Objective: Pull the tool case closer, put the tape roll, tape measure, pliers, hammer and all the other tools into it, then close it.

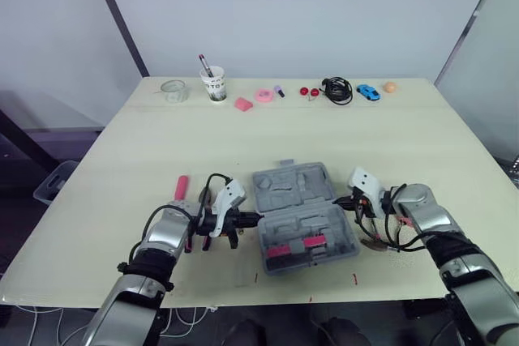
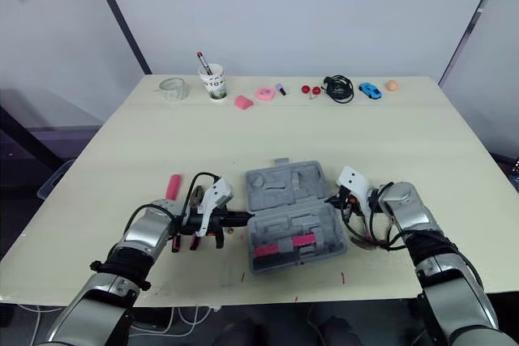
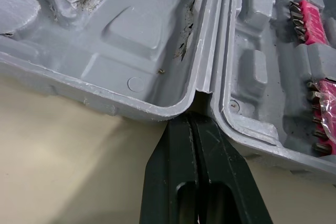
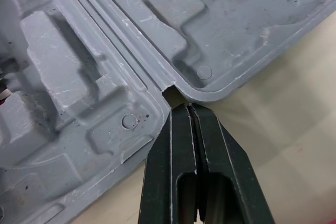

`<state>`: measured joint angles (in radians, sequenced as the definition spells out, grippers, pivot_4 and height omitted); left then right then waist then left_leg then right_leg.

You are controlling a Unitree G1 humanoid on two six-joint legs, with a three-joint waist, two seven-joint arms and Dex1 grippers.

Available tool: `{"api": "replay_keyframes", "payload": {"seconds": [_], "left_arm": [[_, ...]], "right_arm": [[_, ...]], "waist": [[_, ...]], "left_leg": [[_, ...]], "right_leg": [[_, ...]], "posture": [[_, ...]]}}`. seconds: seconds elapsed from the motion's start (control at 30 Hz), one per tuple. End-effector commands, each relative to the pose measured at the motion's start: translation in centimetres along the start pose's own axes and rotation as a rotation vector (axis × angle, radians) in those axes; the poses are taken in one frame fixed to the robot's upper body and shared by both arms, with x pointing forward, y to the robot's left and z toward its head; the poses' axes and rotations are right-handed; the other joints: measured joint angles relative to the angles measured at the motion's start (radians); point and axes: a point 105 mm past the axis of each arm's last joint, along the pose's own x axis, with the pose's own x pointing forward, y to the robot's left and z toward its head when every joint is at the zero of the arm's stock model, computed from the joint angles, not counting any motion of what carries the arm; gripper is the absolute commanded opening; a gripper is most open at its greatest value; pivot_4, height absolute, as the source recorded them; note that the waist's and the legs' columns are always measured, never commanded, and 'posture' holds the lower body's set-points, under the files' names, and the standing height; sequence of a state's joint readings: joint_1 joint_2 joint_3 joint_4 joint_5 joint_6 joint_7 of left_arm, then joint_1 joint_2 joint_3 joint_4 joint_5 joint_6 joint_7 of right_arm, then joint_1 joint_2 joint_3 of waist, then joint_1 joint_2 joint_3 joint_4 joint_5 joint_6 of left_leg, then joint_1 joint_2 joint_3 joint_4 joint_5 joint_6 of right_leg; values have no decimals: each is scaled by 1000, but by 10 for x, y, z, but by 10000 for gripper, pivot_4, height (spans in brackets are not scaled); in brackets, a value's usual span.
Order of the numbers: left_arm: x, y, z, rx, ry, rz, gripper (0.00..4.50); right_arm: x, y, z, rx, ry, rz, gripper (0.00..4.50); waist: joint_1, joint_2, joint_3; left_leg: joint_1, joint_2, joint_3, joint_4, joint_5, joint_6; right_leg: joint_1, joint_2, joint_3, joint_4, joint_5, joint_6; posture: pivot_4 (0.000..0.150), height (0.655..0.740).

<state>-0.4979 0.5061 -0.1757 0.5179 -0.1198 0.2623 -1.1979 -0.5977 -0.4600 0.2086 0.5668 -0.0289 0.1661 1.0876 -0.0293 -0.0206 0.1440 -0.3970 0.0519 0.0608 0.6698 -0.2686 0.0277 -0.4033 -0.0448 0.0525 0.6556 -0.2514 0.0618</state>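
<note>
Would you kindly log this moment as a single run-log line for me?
tool case: open on table | left gripper: shut, tips at left hinge end | right gripper: shut, tips at right hinge end | red-handled tool: outside case

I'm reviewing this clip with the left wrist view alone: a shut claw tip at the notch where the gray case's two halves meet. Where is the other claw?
Observer: The right claw, also shut, sits at the matching hinge notch on the opposite side of the tool case.
Operator: Where does the case lie on the table?
Observer: Open, near the front edge of the table, between the two arms.
Operator: Any tools outside it?
Observer: A red-handled tool lies on the table by the left wrist.
</note>
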Motion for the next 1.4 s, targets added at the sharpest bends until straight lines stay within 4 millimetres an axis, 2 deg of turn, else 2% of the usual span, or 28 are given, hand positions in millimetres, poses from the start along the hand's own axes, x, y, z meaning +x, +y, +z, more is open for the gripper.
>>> {"api": "replay_keyframes", "payload": {"seconds": [0.03, 0.23, 0.67, 1.4], "left_arm": [[6, -13, 7, 47, 7, -78, 432], [4, -21, 3, 71, 53, -133, 432], [5, -35, -4, 102, 102, -212, 432], [12, -51, -8, 109, 121, -287, 432]], "right_arm": [[1, 22, 5, 6, -21, 95, 0], [-7, 45, -4, 50, 5, 145, 0], [-21, 67, -15, 126, 35, 163, 0], [-29, 74, -27, 171, 65, 167, 0]], "waist": [[1, 0, 0], [2, 0, 0], [17, 0, 0], [19, -1, 0]], "left_leg": [[0, 0, 0, 0, 0, 0], [0, 0, -1, 0, 0, 0], [0, 0, -1, 0, 0, 0], [-1, -1, -1, 0, 0, 0]], "right_leg": [[0, 0, 0, 0, 0, 0], [0, 0, 0, 0, 0, 0], [0, 0, 0, -1, 0, 0], [0, 0, 0, -1, 0, 0]], "posture": [[1500, 7400], [1500, 7400], [1500, 7400], [1500, 7400]]}}
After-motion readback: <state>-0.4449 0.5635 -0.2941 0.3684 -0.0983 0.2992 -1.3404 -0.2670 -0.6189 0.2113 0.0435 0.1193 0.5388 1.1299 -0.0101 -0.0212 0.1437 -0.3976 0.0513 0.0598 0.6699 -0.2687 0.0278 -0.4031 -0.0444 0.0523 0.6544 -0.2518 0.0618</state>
